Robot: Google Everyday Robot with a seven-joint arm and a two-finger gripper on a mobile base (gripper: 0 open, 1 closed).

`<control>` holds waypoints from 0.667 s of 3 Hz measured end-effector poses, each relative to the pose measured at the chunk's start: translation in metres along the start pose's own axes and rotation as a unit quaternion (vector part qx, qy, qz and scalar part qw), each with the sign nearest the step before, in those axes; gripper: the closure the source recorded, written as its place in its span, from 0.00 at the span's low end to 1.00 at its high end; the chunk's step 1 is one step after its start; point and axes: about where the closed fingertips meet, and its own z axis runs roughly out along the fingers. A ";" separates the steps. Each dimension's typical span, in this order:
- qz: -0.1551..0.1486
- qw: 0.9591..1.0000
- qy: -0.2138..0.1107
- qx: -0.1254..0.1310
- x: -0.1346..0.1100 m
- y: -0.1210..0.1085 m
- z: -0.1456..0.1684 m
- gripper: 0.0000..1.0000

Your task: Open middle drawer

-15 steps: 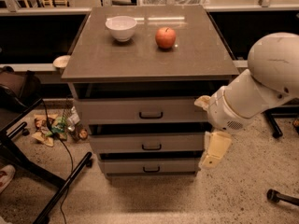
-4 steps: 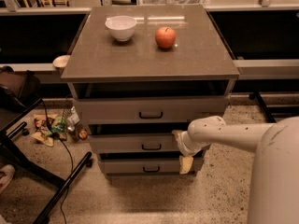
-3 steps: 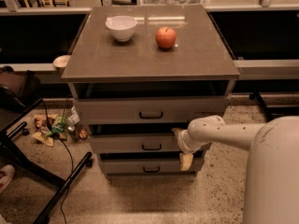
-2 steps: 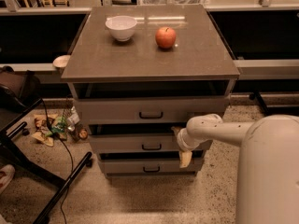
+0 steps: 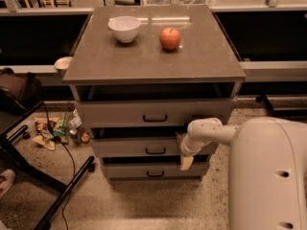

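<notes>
The grey cabinet [image 5: 153,63] has three drawers. The middle drawer [image 5: 129,147] is the second one, with a flat grey front and a small dark loop handle [image 5: 155,151] at its centre. Its front sits about flush with the other drawer fronts. My gripper [image 5: 183,150] is at the end of the white arm, right of that handle, against the right part of the middle drawer's front. A pale finger [image 5: 186,162] hangs down over the gap above the bottom drawer. The gripper is apart from the handle.
A white bowl [image 5: 124,28] and a red apple [image 5: 170,38] sit on the cabinet top. The top drawer [image 5: 154,113] and bottom drawer [image 5: 154,170] have like handles. A black stand's legs [image 5: 57,190] and floor litter [image 5: 57,131] lie left. My white arm body [image 5: 266,176] fills the lower right.
Five seconds ago the arm was raised at the right of the cabinet; it has since come down to the middle drawer's front. Over the last second the gripper has barely moved.
</notes>
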 end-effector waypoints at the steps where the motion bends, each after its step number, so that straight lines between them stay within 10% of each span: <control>1: 0.000 1.000 0.000 0.000 -0.001 -0.001 -0.004 0.42; 2: 0.001 1.000 0.006 0.013 -0.001 -0.007 -0.016 0.65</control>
